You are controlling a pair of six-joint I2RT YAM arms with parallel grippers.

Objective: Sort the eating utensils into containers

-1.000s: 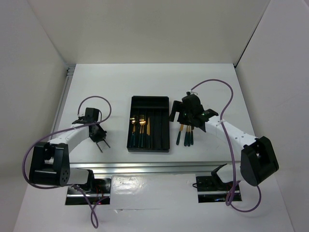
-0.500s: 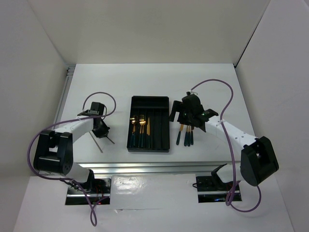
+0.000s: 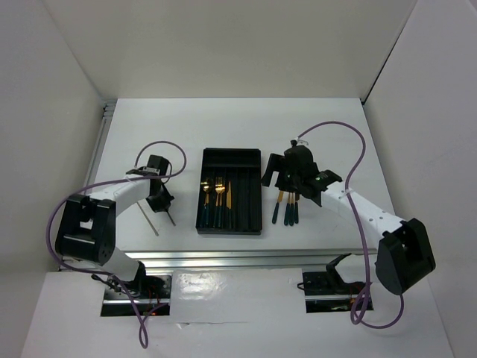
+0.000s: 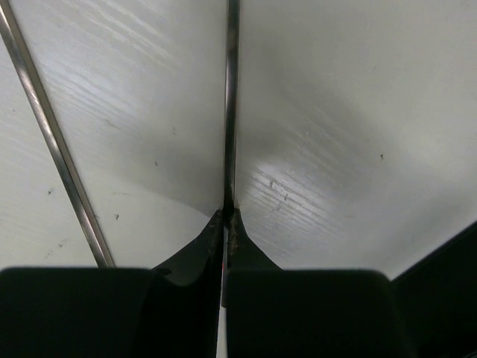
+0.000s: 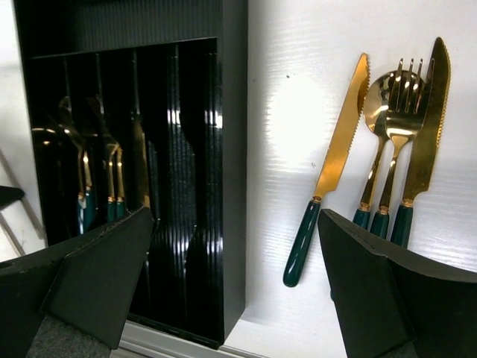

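Observation:
My left gripper (image 4: 229,212) is shut on a thin chopstick (image 4: 232,104) that runs straight away from its tips, low over the white table. The second chopstick (image 4: 52,142) lies loose to its left. From above, the left gripper (image 3: 162,200) sits left of the black tray (image 3: 253,224). A spoon (image 3: 205,195), a fork (image 3: 219,194) and a knife (image 3: 229,195) lie in the tray's compartments. My right gripper (image 5: 235,216) hangs open beside the tray's right wall (image 5: 232,149). Beside it lie a gold knife (image 5: 339,153), a spoon (image 5: 375,142), a fork (image 5: 401,134) and another knife (image 5: 428,134).
An aluminium rail (image 3: 223,259) runs along the near table edge and another rail (image 3: 97,149) along the left side. White walls enclose the table. A purple cable (image 3: 328,127) loops above the right arm.
My left gripper has swung right towards the tray and closed onto one chopstick. The right arm has barely shifted and stays open.

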